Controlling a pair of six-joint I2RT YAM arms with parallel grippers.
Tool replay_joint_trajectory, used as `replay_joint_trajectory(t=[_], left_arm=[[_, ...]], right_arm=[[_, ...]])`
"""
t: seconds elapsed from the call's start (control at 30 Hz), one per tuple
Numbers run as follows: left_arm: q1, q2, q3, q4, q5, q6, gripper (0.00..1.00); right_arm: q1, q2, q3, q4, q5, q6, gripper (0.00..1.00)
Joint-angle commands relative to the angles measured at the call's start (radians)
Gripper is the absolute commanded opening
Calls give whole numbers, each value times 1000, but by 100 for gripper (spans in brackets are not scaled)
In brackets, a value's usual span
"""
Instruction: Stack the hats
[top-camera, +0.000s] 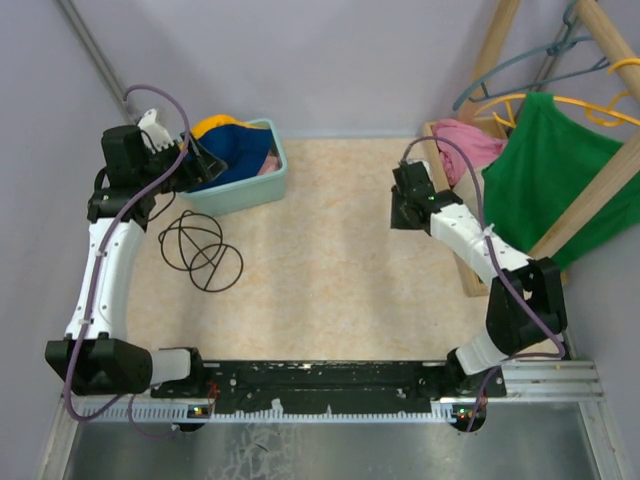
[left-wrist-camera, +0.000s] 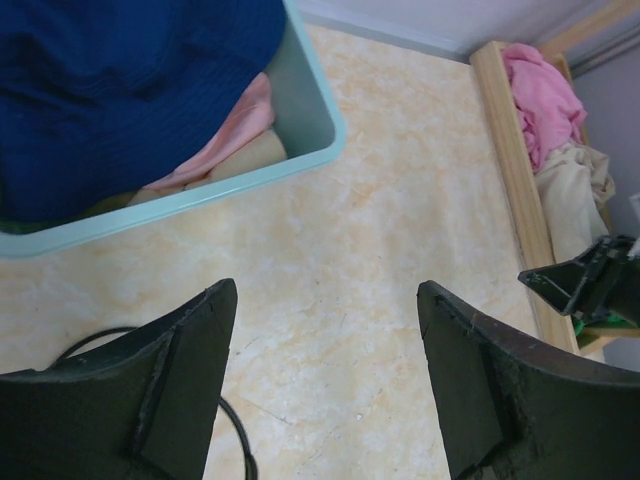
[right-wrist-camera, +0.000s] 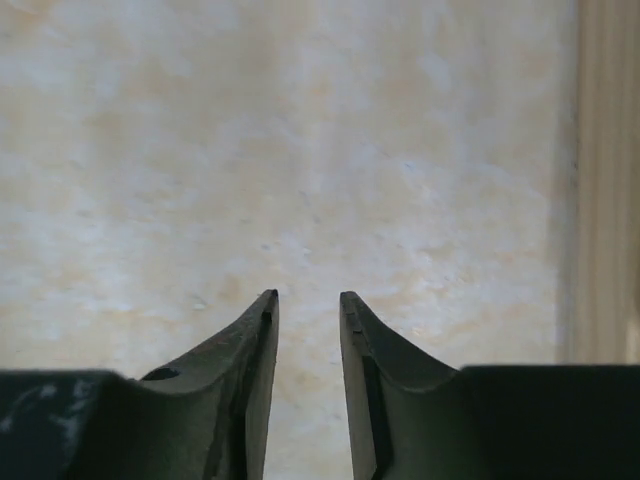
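A teal bin (top-camera: 245, 197) stands at the table's far left. In it lies the navy hat (top-camera: 235, 150) on top, with the yellow-orange hat (top-camera: 215, 124) behind it and the pink hat (top-camera: 270, 163) at its right. In the left wrist view the navy hat (left-wrist-camera: 120, 90) covers the pink hat (left-wrist-camera: 245, 125) and a beige hat (left-wrist-camera: 250, 160) inside the bin (left-wrist-camera: 310, 100). My left gripper (top-camera: 205, 160) (left-wrist-camera: 328, 287) is wide open and empty, just in front of the bin. My right gripper (top-camera: 403, 210) (right-wrist-camera: 308, 295) is narrowly open and empty above bare table at the right.
A coiled black cable (top-camera: 200, 250) (left-wrist-camera: 230, 420) lies on the table near the left arm. A wooden rack (top-camera: 600, 190) (left-wrist-camera: 510, 170) stands at the right with a brimless pink cloth (top-camera: 465, 145) (left-wrist-camera: 545, 95), a beige cloth (left-wrist-camera: 575, 185), hangers and a green shirt (top-camera: 550, 170).
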Motion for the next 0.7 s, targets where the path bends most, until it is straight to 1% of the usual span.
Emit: replay_joint_trajectory(t=[0.0,0.03,0.13,0.17,0.27,0.33,0.4,0.5,0.53,0.6,0.67], left_arm=[[53,-9,-19,-31,-22,-12,79],[54,-9,-14,-29,-29,-12,79],[62,-12,-4,-33,-77,-13,80],[64,-15,-7,-34,-91,-12,80],[74,-25,-22,-41,-156,-8,80],[93,-35,-37,-51,-196,1,80],[129,-45,-54,-60,-222,4,81],[194,-45,-72,-47,-220,-2,81],[206,-38,-76,-36,-221,-2,82],[222,-9,-71,-24,-222,-3,82],[233,27,-61,-9,-228,-3,82]], right_arm=[[47,35,182,101,-214,66,40],[48,54,222,119,-269,89,46],[65,138,381,163,-389,164,55],[76,224,449,159,-404,180,56],[120,396,686,110,-431,210,61],[152,512,842,70,-431,231,66],[176,625,992,35,-438,245,68],[204,782,1217,-35,-448,265,69],[213,828,1314,-65,-439,269,69],[224,892,1394,-76,-428,281,69],[227,915,1386,-43,-423,304,69]])
